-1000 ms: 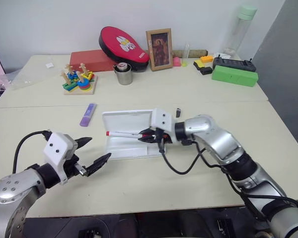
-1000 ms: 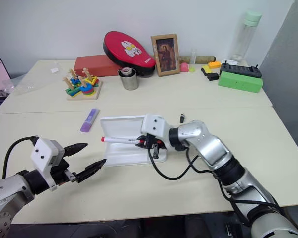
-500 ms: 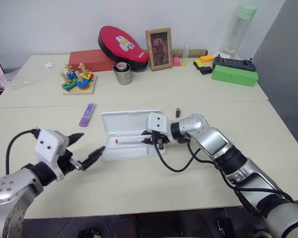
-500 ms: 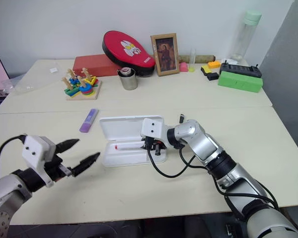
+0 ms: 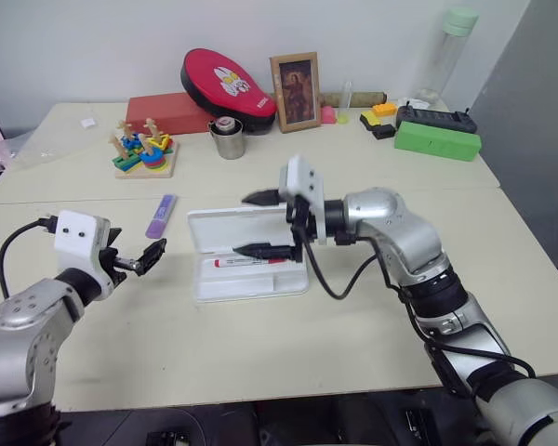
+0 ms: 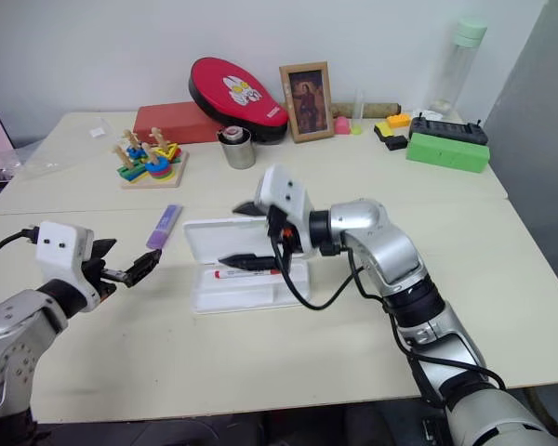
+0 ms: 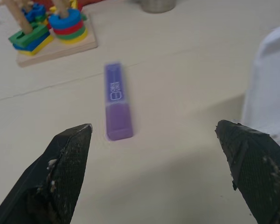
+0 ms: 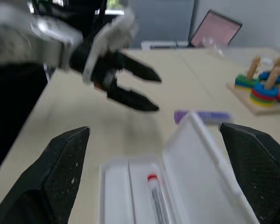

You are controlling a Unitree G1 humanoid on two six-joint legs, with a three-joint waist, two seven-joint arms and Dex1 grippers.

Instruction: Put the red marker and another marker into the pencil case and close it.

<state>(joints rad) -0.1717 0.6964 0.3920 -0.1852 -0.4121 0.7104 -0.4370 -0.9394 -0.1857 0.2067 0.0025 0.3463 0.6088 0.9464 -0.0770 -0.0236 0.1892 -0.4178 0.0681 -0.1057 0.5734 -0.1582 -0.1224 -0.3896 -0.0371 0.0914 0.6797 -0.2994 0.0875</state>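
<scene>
A: Lying in the tray of the pencil case [image 5: 246, 279], the red marker [image 5: 251, 263], red end away from the right gripper [image 5: 260, 224].

B: Hanging just above the case with fingers spread wide, holding nothing. Nothing more needed there, probably.

A: Lying flat beside the case, on the side toward the ring stacker [image 5: 143, 153], the purple marker [image 5: 162, 215]. Not touching the case, not yet picked up.

B: Reaching toward it from the left side of the case, the left gripper [image 6: 124, 261], fingers [image 7: 67, 161] wide and empty, marker framed between them and farther out.

A: Going well, likely: coming down over the middle of the barrel, fingers across its width, not along it.

B: Squeezing only once both tips are straddling the body; otherwise risking a skid toward the stacker.

A: Then laying it in the tray alongside the red one, lid [image 5: 242, 226] standing open behind. Closing last.
</scene>
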